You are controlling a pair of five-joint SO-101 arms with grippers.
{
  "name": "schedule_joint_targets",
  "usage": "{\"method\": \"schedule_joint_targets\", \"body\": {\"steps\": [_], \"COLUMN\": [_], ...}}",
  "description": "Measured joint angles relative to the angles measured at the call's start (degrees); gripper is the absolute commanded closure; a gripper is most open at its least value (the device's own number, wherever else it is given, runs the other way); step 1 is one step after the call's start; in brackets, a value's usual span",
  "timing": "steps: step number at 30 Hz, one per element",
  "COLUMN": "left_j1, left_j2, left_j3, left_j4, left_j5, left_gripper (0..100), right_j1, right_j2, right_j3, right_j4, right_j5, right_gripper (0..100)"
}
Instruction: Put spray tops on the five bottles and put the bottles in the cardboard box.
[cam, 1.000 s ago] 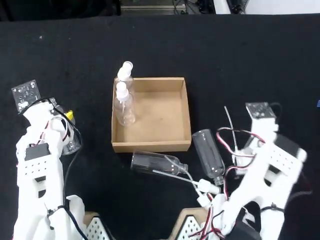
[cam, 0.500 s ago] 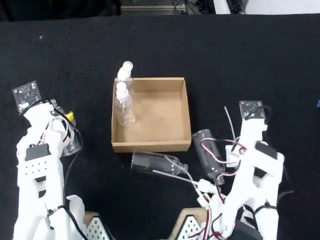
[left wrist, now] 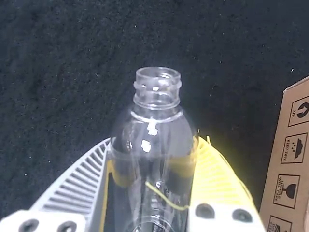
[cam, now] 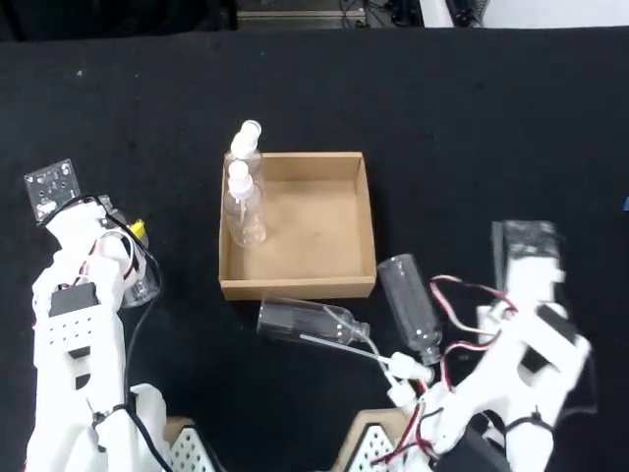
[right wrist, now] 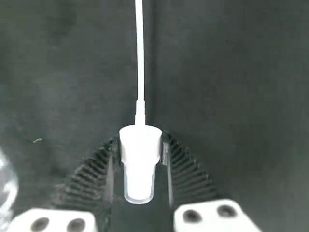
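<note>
My left gripper (left wrist: 154, 150) is shut on a clear open-necked bottle (left wrist: 155, 140), held at the table's left side (cam: 138, 278) beside the cardboard box (cam: 295, 288). My right gripper (right wrist: 140, 152) is shut on a white spray top (right wrist: 140, 162), its thin tube (right wrist: 139, 53) pointing away over the black cloth. The right arm (cam: 526, 334) stands at the front right. One capped bottle (cam: 244, 211) stands in the box by its left wall, and another (cam: 246, 143) is at the back left corner. Two uncapped bottles (cam: 310, 322) (cam: 410, 305) lie in front of the box.
A loose spray top (cam: 408, 369) lies near the front edge, its tube stretching over the left lying bottle. Most of the box floor (cam: 314, 221) is bare. Black cloth covers the table, with open room at the back and right.
The right arm swung left toward the lying bottle, then back right; the tube seen beside it earlier is now hidden. The left arm and bottle stayed still.
</note>
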Motion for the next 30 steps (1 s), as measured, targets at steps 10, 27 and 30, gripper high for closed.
{"method": "schedule_joint_targets", "body": {"steps": [10, 27, 30], "left_j1": [0.0, 0.0, 0.0], "left_j2": [0.0, 0.0, 0.0], "left_j3": [0.0, 0.0, 0.0], "left_j4": [0.0, 0.0, 0.0], "left_j5": [0.0, 0.0, 0.0], "left_gripper": [97, 97, 97], "right_j1": [0.6, 1.6, 5.5], "right_j2": [0.0, 0.0, 0.0], "right_j3": [-6.4, -15.0, -12.5], "right_j4": [10.0, 21.5, 18.2], "right_j5": [-33.4, 44.7, 64.7], "right_gripper": [67.5, 68.1, 68.1]}}
